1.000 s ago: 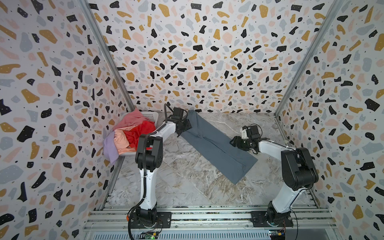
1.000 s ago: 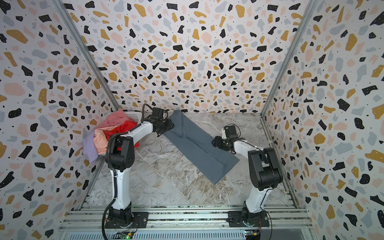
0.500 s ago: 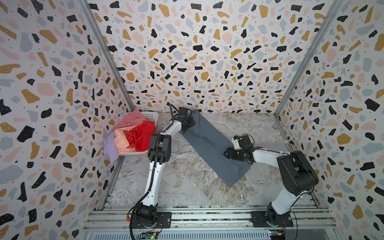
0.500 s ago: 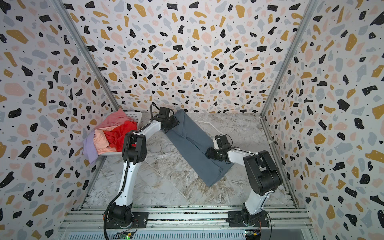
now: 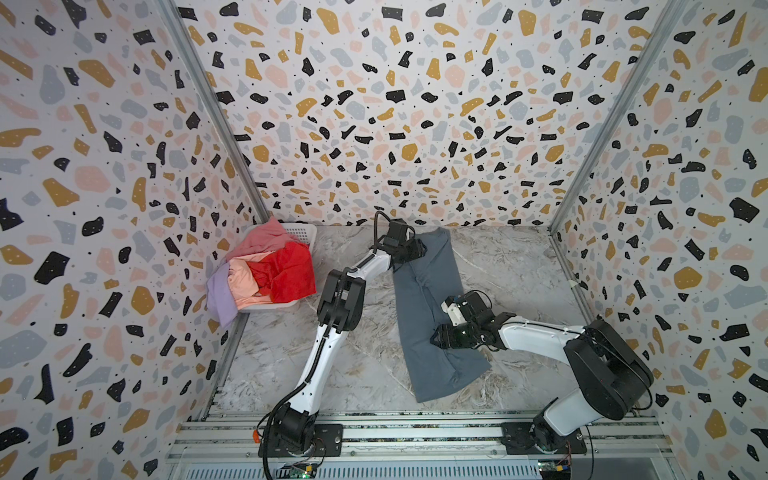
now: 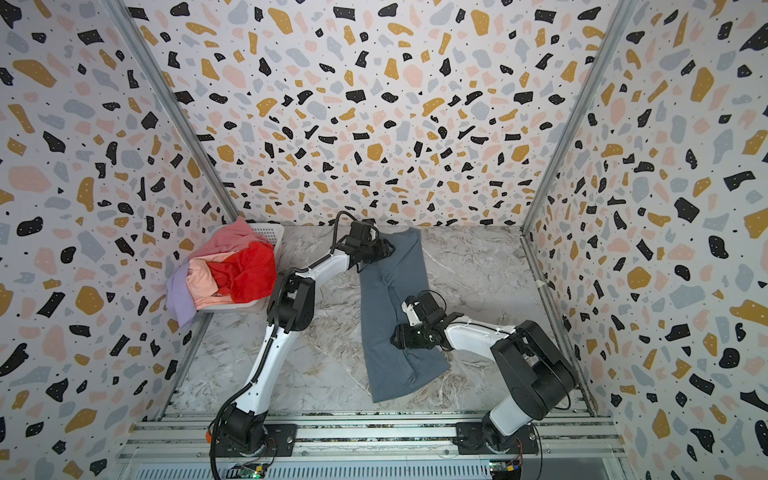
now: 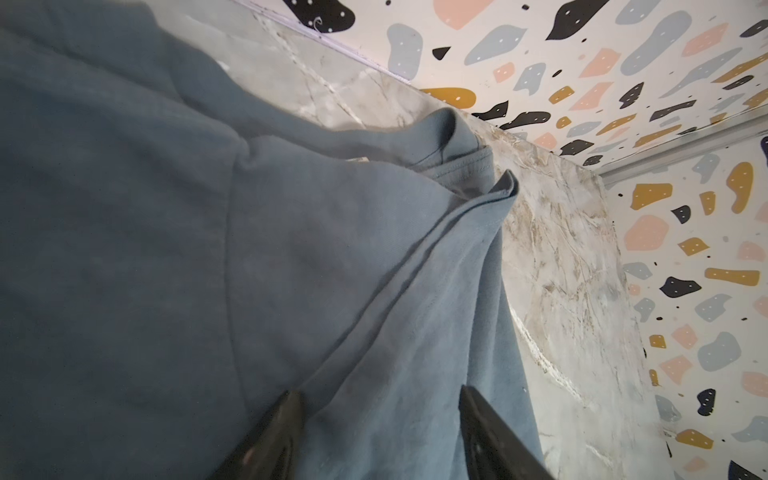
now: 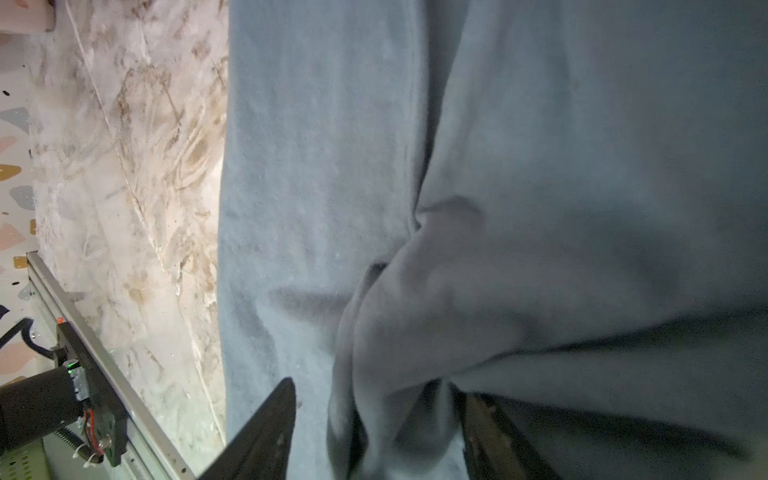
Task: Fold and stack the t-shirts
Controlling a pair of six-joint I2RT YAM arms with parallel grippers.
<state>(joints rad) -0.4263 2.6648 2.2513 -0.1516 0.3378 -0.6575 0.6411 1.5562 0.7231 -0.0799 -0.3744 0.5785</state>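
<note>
A slate grey-blue t-shirt (image 5: 419, 299) (image 6: 382, 299) lies on the marble table as a long narrow strip running from the back wall toward the front. My left gripper (image 5: 419, 251) (image 6: 390, 249) rests on its far end near the collar; its jaws (image 7: 380, 399) stand open with flat cloth (image 7: 291, 249) between them. My right gripper (image 5: 434, 338) (image 6: 395, 338) sits on the strip's near half, open (image 8: 378, 388), with a bunched fold (image 8: 415, 332) between the fingers. Red (image 5: 291, 270), dusty pink (image 5: 266, 237), peach (image 5: 243, 278) and lavender (image 5: 218, 295) t-shirts are heaped in the basket.
The white perforated basket (image 5: 305, 232) (image 6: 272, 230) stands at the back left against the wall. Patterned walls close in the back and both sides. The metal rail (image 5: 415, 432) carrying both arm bases runs along the front edge.
The grey-blue shirt has swung from a diagonal to nearly straight front-to-back. My right gripper moved left and nearer with its near end; my left gripper shifted right at the far end.
</note>
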